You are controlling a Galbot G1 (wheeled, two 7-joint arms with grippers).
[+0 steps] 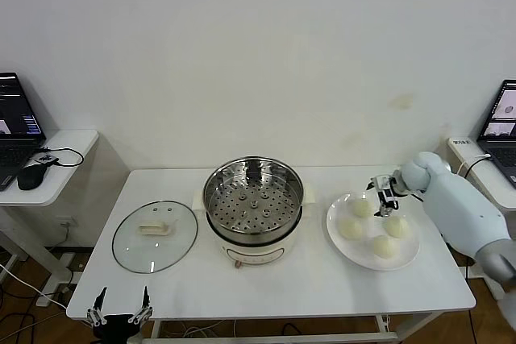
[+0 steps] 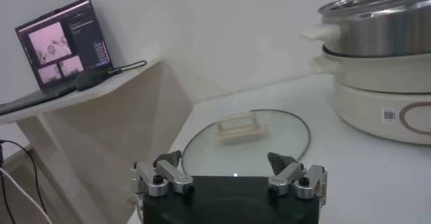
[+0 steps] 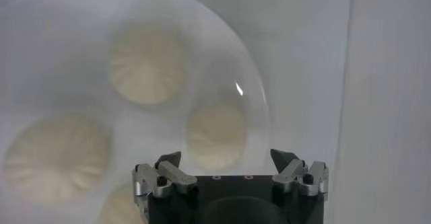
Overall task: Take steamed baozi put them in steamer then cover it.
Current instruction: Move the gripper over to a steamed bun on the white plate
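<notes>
Stainless steel identifies the steamer (image 1: 252,199), which stands uncovered at the centre of the desk (image 1: 322,283) with its perforated tray exposed and no bun inside. All positions below are referenced to this pot.

The white plate (image 1: 409,257) lies just beside the steamer on the robot's right and carries all four steamed baozi (image 1: 361,207). The cover (image 1: 155,235) rests flat on the desk just beside the steamer on the robot's left, handle upward.

The right end effector (image 1: 384,196) hovers over the plate, on the side away from the steamer, with its fingers spread apart and nothing between them. The left end effector (image 1: 119,317) is parked at the near desk edge, short of the cover, also spread apart and empty.

Step in hand, as judged: first pick.

- Centre one bun between the fingers; the right wrist view shows a bun (image 3: 215,136) almost in line already.
- Descend until the fingers straddle the bun's widest part, clear of neighbouring buns.
- Close gently; the dough probably deforms under excess force.
- Lift straight up before traversing toward the steamer, clearing its rim.
</notes>
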